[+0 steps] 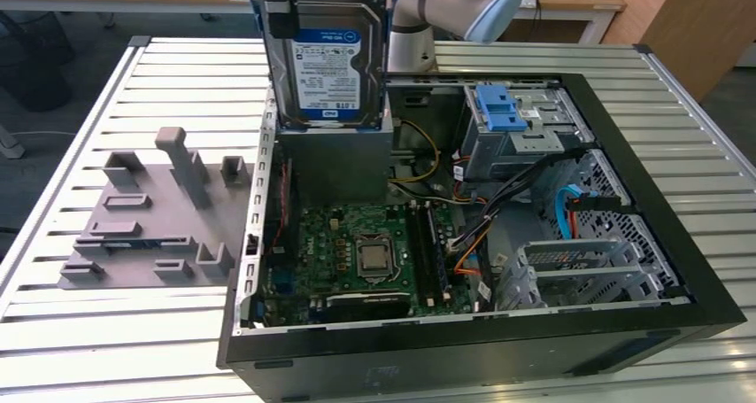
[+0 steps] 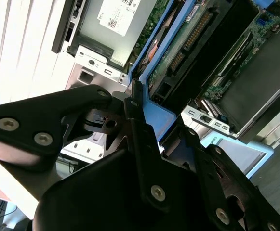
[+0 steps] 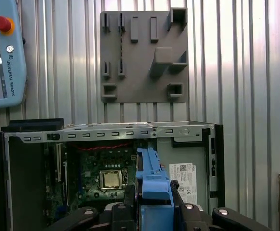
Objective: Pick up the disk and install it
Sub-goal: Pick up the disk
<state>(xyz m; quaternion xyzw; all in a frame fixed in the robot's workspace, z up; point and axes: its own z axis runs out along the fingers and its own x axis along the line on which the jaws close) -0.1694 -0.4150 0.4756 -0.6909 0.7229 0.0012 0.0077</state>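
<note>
Silver disk (image 1: 331, 71) hangs upright above the case (image 1: 473, 352), long axis vertical, fingers (image 2: 142, 144) clenched on it.

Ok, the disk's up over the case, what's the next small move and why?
The pincer holds the disk upright over the grey box, not yet over the drive cage on the exterior view's right; so probably ease it that way.

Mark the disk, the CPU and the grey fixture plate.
the disk (image 1: 335, 71), exterior view, on its blue-and-white label.
the CPU (image 1: 375, 258), exterior view, on its metal lid.
the grey fixture plate (image 3: 135, 72), first wrist view, on its bare base.
</note>
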